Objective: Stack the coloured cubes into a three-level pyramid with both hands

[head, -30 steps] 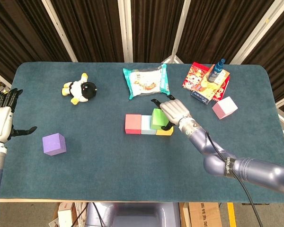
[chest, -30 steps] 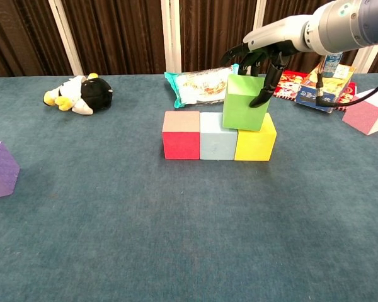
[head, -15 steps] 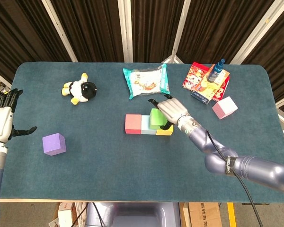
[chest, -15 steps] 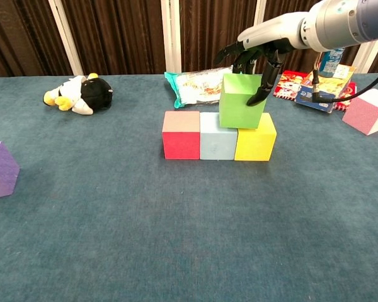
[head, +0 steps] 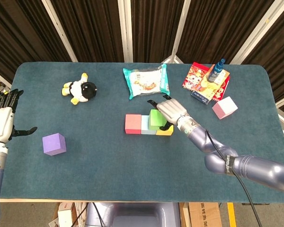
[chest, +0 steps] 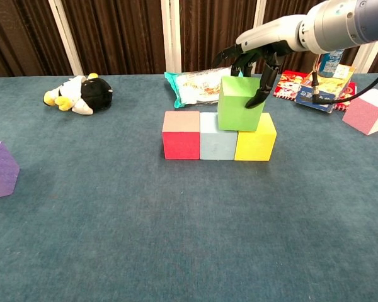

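The right hand (chest: 255,56) grips the green cube (chest: 239,104) from above, fingers on its sides; the cube sits on the seam between the light blue cube (chest: 218,137) and the yellow cube (chest: 256,138), with the red cube (chest: 181,135) touching the row's left end. The left hand (head: 2,120) hovers open near the purple cube (head: 54,144). The pink cube (head: 224,107) lies well apart, beside the snack packets (head: 206,81).
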You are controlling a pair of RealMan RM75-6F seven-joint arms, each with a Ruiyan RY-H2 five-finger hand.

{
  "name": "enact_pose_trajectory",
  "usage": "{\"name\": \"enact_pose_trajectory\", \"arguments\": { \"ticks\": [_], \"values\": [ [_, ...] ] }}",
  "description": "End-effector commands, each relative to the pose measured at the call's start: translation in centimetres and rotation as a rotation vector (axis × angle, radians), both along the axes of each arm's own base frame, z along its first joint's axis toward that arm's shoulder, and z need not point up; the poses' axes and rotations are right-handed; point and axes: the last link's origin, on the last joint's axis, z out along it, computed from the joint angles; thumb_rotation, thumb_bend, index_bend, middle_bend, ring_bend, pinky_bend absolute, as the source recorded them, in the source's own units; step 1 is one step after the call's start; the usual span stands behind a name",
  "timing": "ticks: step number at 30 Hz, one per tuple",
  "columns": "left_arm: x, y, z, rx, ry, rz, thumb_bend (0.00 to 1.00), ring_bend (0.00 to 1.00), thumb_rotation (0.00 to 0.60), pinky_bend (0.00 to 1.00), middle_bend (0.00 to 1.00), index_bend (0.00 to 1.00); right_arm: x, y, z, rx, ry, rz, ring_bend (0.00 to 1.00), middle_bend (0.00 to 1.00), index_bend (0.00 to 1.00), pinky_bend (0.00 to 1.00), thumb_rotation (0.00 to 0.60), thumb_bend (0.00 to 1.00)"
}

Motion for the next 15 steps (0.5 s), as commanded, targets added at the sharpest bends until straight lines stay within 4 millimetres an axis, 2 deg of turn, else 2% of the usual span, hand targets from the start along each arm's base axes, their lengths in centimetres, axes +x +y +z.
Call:
{"name": "enact_pose_trajectory", "arguments": {
  "ticks": [1,15],
  "values": [
    [-0.03,0.03,0.02,0.001,0.0,0.002,0.08,0.0,0.6,0.0,0.0,0.0,0.06,-0.09,-0.06,0.0,-0.001,-0.001,0.35,0.39,0.0,0.0,0.6,0.31],
    [-0.15,0.1,0.08,0.003,0.001,0.009,0.08,0.0,0.6,0.0,0.0,0.0,-0.16,-0.22,-0.39,0.007,0.014,-0.01,0.35,0.39,0.0,0.0,0.6,0.31]
  ]
}}
